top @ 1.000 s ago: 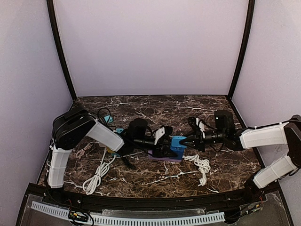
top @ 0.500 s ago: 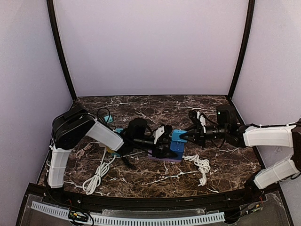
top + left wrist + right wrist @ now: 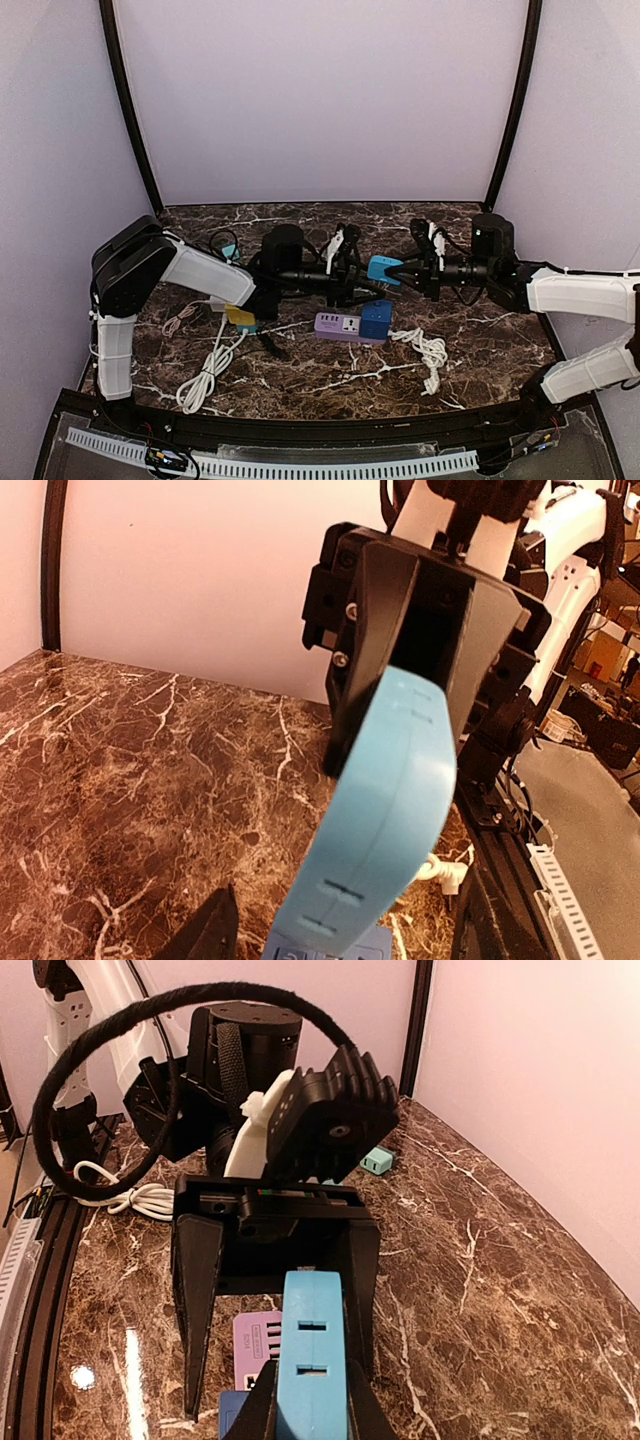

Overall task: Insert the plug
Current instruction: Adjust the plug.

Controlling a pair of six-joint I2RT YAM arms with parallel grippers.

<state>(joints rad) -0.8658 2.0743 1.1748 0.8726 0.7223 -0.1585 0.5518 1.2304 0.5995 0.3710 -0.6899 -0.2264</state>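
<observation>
Both hands have come up off the power strip (image 3: 336, 325) and shifted toward the far edge of the worktop (image 3: 300, 225) since a second ago; the light blue plug (image 3: 381, 268) went up with the right hand (image 3: 396, 270).

Top view: right hand clamped on plug, held in the air over mid-worktop, tip pointing at left hand (image 3: 352, 272). Strip lies flat on the near-edge side of them, with a darker blue block (image 3: 377, 316) on its end toward the right edge.

Left wrist: plug hangs from the right hand's closed fingers. Its free end sits between the left fingers (image 3: 212, 930), which stand apart, no contact.

Right wrist: plug (image 3: 312, 1360) pinched at bottom of view. Left hand faces it, open, gripping nothing. Purple strip (image 3: 256, 1340) below.
</observation>
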